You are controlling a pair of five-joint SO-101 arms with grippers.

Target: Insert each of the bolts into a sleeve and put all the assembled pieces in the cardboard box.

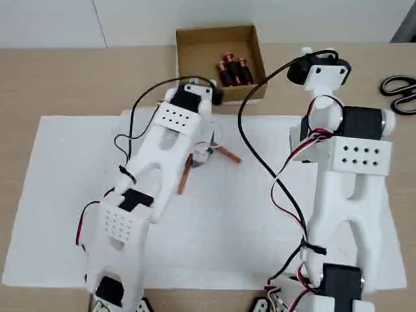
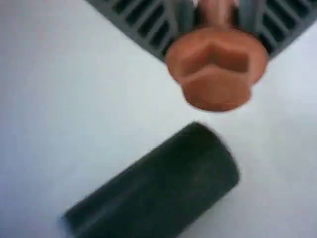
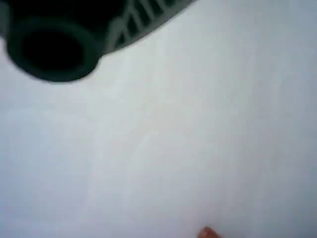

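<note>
The left gripper [image 2: 213, 12] is clamped on a copper bolt [image 2: 214, 69]; the black sleeve [image 2: 158, 188] lies flat on the white sheet [image 2: 59, 99] just beside the bolt's head, not touching it, its long axis slanting across the bolt's; both sit toward the desk's [image 1: 65, 78] far edge, short of the cardboard box [image 1: 198, 55]; the left arm looks nearer.

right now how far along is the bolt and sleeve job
Done: a few bolted sleeves already lie in the cardboard box. In hand: the left hand grips a bolt near a loose sleeve on the mat; the right hand appears to hold another sleeve. Left: the held bolt is not in a sleeve yet, and another bolt lies on the mat.
</note>
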